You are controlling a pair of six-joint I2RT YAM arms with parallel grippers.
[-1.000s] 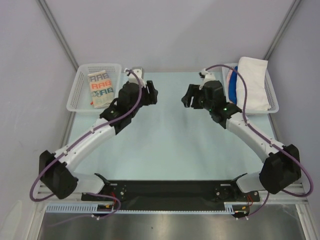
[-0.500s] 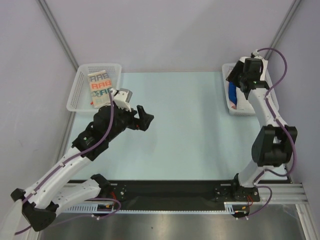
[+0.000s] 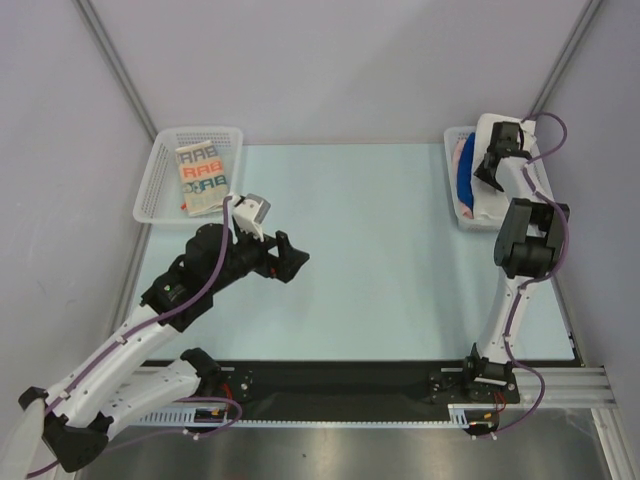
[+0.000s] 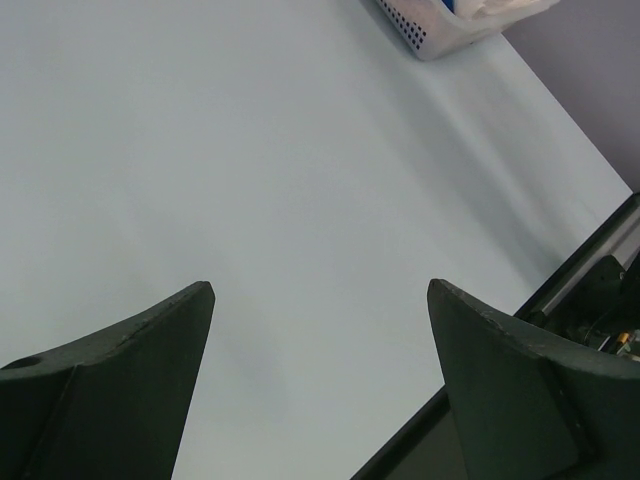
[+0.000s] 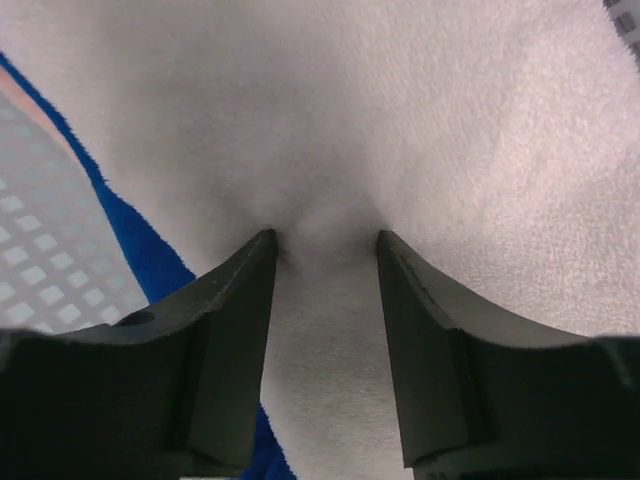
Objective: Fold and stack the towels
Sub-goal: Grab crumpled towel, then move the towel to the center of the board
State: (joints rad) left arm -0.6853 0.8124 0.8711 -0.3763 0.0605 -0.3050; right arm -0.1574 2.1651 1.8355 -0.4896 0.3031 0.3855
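1. A second ago both arms hung over the far middle of the pale green table (image 3: 380,250). Now the right arm has swung out to the white plastic mesh basket on the right (image 3: 470,222) and come down into it.
2. The left arm has pulled back toward the near left. The left gripper (image 4: 320,288) has its jaws wide apart, with only bare table between them.
3. The right gripper (image 5: 322,238) also has its jaws apart. Both tips press into the plain white cloth towel (image 5: 400,120), and the cloth puckers between them, but they are not clamped on it yet.
4. I judge that the next towel is being fetched, while one towel is already done.
5. The folded cream towel with orange, teal and grey letters (image 3: 200,178) has not moved. It lies in the left white mesh basket (image 3: 160,185), with its long axis running from near to far and leaning a little to the left.
6. The white towel lies along the length of the right basket, near to far, but the arm hides much of it. A blue towel (image 3: 464,185) and a pink towel (image 3: 458,150) lie just beside it, on its left.
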